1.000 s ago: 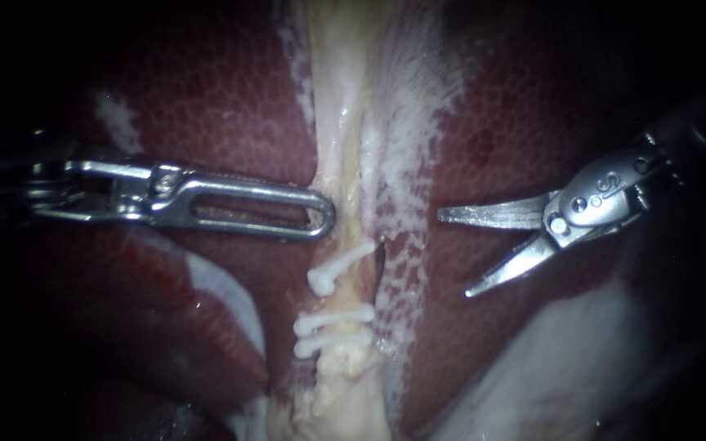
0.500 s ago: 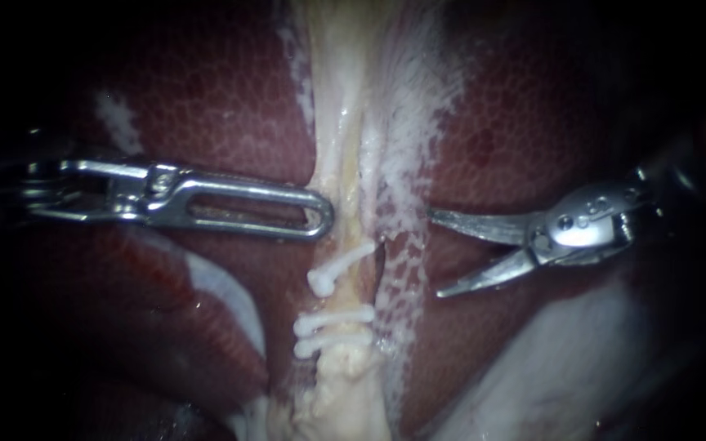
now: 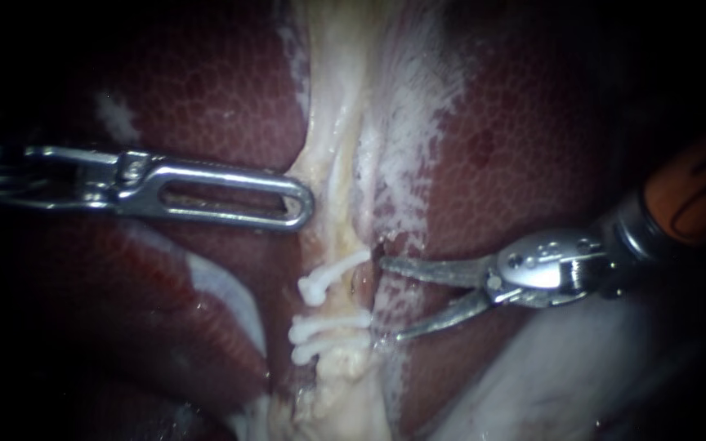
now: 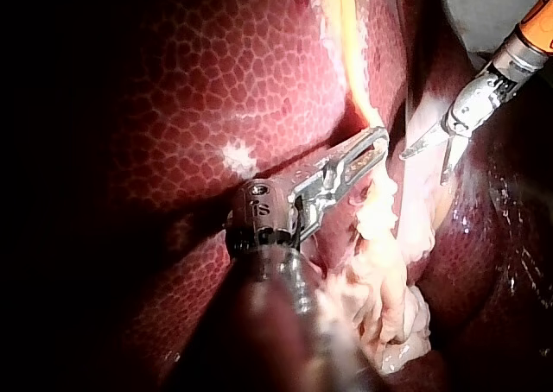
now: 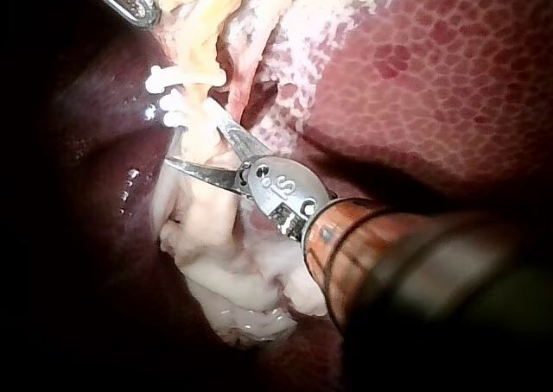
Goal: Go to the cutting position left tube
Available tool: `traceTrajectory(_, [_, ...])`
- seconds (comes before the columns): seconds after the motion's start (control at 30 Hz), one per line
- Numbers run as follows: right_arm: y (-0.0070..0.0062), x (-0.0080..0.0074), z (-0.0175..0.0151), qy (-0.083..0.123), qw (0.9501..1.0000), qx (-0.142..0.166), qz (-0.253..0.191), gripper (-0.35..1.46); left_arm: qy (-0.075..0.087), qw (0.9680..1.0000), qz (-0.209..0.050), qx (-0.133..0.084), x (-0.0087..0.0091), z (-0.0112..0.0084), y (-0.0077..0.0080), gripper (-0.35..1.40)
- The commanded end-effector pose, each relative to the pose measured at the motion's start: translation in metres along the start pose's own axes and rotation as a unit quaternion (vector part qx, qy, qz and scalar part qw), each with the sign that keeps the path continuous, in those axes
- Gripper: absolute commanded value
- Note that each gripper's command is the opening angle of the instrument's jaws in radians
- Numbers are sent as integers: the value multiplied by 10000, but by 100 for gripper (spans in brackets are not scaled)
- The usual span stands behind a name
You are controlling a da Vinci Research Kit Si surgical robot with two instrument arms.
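A pale clipped tube (image 3: 343, 298) runs down the middle between the dark red liver lobes (image 3: 206, 106). It carries one white clip (image 3: 330, 274) above and two white clips (image 3: 327, 322) below. My right instrument (image 3: 390, 298) has thin blades, open, with their tips just right of the tube at the level of the gap between the clips. In the right wrist view its blades (image 5: 192, 139) straddle pale tissue beside the clips (image 5: 168, 98). My left instrument (image 3: 300, 204) has slotted jaws shut on the pale strand above the clips. The left wrist view also shows it (image 4: 367, 146).
Whitish mottled tissue (image 3: 406, 122) borders the strand on its right. A ragged lump of pale tissue (image 3: 341, 400) lies below the clips. A pale glossy fold (image 3: 222, 286) sits under my left instrument. The orange-brown shaft (image 3: 692, 192) of my right instrument enters at the right edge.
My right instrument has moved down and left, from over the liver to beside the clipped tube, blades still open. My left instrument has drawn slightly left, pulling the pale strand with it.
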Motion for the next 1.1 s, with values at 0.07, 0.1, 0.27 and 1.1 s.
traceTrajectory(0.07, [0,-1,3,-42,9999,80,44,138,-14,10000,-35,8,-2,-3,-3,-35])
traceTrajectory(0.1, [1,-1,4,-58,9999,107,28,138,-24,10000,-39,20,-3,-6,-4,-35])
traceTrajectory(0.27, [6,5,13,-116,9997,209,27,136,-54,10000,-54,25,-6,-15,-11,-35])
traceTrajectory(1.1, [25,25,44,-103,9995,284,4,136,-111,9999,-14,39,-10,-31,-24,-35])
